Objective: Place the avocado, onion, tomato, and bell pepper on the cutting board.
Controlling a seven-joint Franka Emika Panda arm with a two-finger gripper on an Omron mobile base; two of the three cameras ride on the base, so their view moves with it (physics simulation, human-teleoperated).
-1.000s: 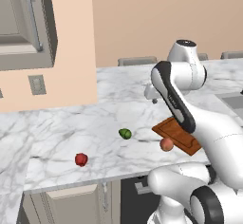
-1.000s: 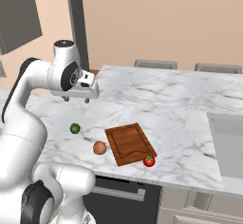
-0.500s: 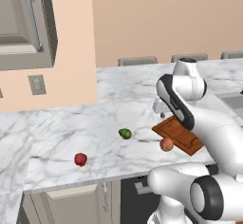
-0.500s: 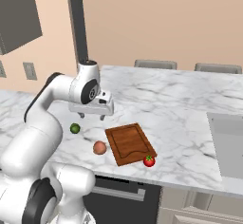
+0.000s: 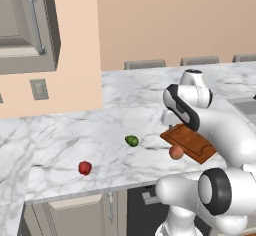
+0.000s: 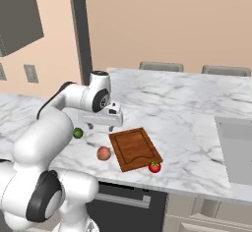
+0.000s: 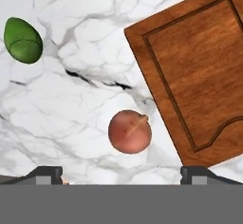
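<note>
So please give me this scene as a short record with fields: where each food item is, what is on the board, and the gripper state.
board: on the counter, near its front edge, nothing on it
onion: on the counter, just beside the board, between the fingertips in the hand view
avocado: on the counter, further from the board than the onion
tomato: on the counter at the board's front corner, whether touching is unclear
pepper: on the counter, farthest from the board
gripper: open, above the onion, holding nothing
</note>
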